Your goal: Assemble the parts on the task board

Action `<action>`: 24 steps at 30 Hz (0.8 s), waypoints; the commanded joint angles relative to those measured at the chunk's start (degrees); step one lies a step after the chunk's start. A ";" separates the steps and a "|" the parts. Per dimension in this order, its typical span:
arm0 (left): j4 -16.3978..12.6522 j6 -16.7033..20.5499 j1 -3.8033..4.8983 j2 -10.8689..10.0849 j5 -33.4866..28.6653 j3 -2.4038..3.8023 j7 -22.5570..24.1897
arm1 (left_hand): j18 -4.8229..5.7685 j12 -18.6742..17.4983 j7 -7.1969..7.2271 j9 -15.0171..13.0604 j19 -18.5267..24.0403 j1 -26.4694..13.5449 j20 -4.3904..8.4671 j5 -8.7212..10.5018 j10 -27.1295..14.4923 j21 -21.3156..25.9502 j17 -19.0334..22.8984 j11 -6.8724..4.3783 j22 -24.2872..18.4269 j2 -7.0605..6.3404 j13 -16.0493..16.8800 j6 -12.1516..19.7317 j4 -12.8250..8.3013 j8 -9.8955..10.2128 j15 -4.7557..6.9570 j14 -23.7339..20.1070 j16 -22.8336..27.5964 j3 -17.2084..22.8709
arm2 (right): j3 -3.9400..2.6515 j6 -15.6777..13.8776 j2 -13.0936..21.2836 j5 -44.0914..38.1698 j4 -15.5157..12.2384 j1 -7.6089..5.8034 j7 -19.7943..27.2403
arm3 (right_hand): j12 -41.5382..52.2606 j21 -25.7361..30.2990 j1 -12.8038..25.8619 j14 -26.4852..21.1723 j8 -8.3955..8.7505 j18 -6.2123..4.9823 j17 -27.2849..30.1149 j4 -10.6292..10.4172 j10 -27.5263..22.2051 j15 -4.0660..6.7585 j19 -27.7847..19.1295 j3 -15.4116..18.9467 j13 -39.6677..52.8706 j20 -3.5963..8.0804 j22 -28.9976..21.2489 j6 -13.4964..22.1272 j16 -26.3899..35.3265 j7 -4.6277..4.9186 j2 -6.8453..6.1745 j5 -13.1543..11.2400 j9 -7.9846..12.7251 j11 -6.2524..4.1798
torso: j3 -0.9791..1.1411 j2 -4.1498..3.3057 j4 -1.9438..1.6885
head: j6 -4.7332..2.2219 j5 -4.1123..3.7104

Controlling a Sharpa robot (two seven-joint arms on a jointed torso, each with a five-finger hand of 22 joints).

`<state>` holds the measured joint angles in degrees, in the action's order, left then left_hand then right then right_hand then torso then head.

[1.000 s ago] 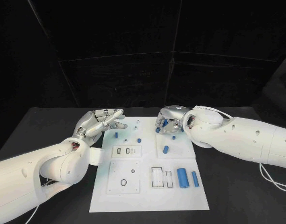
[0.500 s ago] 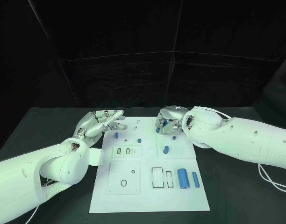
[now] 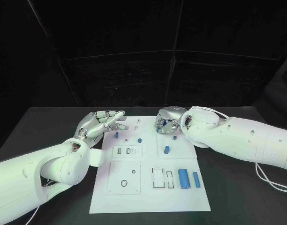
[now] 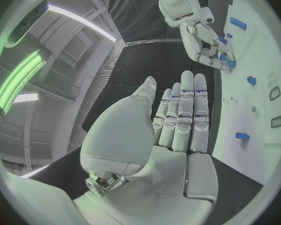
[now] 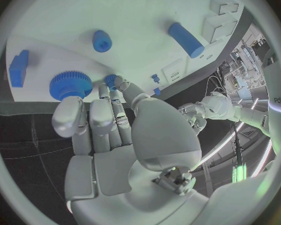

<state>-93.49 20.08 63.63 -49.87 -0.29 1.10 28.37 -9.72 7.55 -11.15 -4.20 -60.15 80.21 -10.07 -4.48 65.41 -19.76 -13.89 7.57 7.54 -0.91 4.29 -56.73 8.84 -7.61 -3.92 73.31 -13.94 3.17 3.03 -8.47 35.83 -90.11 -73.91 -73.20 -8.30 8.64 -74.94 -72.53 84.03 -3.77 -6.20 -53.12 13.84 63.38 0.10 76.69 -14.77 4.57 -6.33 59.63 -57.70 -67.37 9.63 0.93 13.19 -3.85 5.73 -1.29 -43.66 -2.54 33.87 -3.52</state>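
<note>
Black table (image 3: 49,126), white task board (image 3: 150,197) centred on it. Right hand (image 3: 166,123) is over the board's far end, fingertips at a blue gear (image 5: 70,85); whether it grips the gear can't be told. Left hand (image 3: 103,123) hovers off the board's far-left corner, fingers straight, empty. Risk: a loose pinch could tip or drop the gear, knocking the small blue pegs (image 3: 139,140) nearby.
</note>
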 commanded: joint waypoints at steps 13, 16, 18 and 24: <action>0.08 -1.16 0.10 0.06 0.02 0.07 -0.25 | -0.74 -0.20 -0.11 0.02 0.08 -0.56 -0.21 0.00 0.38 0.26 -0.13 -0.10 -0.11 -0.02 0.10 -0.43 0.07 0.13 -0.02 -0.39 0.26 -0.32 | -0.05 0.20 -0.45 -0.56 0.44 -0.13 -0.83 | 1.83 -2.54 -1.91 1.17 -1.16 0.81 -0.92 -0.07 3.49 0.28 1.25 -4.38 0.34 0.61 3.32 -3.52 -1.69 -0.62 1.83 -2.41 -0.51 -1.08 | 0.01 -0.09 0.08 | 0.34 -0.03; 0.08 -1.17 0.10 0.03 0.02 0.07 -0.28 | -0.74 -0.20 -0.11 0.02 0.08 -0.56 -0.21 0.00 0.38 0.26 -0.13 -0.10 -0.11 -0.02 0.10 -0.43 0.07 0.13 -0.02 -0.39 0.26 -0.32 | -0.05 -0.65 -0.45 -0.98 0.38 -0.13 -1.10 | 2.13 -2.90 -2.52 1.15 -1.36 0.88 -1.01 0.15 4.12 0.44 1.33 -5.35 0.52 0.80 3.78 -4.28 -1.92 -0.81 1.97 -2.98 -0.63 -1.31 | -0.01 -0.16 0.09 | 0.31 -0.07; 0.06 -1.19 0.10 0.01 0.02 0.07 -0.31 | -0.75 -0.25 -0.09 0.01 0.08 -0.45 -0.21 -0.02 0.39 0.28 -0.23 -0.12 -0.13 0.10 0.10 -0.44 0.01 0.15 0.00 -0.41 0.29 -0.27 | -0.05 -1.76 -0.47 -1.30 0.22 -0.13 -1.13 | 2.21 -3.08 -2.69 1.13 -1.38 0.92 -1.04 0.15 4.33 0.49 1.36 -5.83 0.59 0.87 4.01 -4.58 -2.04 -0.86 1.99 -3.08 -0.66 -1.39 | -0.03 -0.18 0.10 | 0.32 -0.08; 0.04 -1.21 0.10 -0.04 0.02 0.07 -0.35 | -0.75 -0.25 -0.09 0.01 0.08 -0.45 -0.21 -0.02 0.39 0.28 -0.23 -0.12 -0.13 0.10 0.10 -0.44 0.01 0.15 0.00 -0.41 0.29 -0.27 | -0.06 -5.67 -0.19 -1.55 -1.01 -0.13 -0.48 | 2.33 -3.39 -2.80 1.14 -1.39 1.00 -1.21 0.18 4.59 0.54 1.50 -6.28 0.69 0.93 4.50 -4.87 -2.26 -0.90 1.80 -3.06 -0.69 -1.46 | 0.01 -0.18 0.16 | 0.15 0.00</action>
<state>-93.36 19.69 63.63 -49.89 -0.30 1.10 27.95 -9.72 7.55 -11.15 -4.20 -60.15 80.15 -10.07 -4.48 65.41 -19.76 -14.07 7.57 7.49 -0.84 4.33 -56.72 8.84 -7.61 -3.92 73.30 -13.94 3.17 3.01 -10.10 35.57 -90.82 -74.49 -73.21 -8.97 10.64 -78.05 -74.90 84.03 -4.92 -6.21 -54.29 14.08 67.28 0.10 77.84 -20.73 5.17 -5.63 64.04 -62.03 -69.39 8.77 2.66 10.10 -4.50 4.70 -1.29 -43.82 -2.40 34.12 -3.58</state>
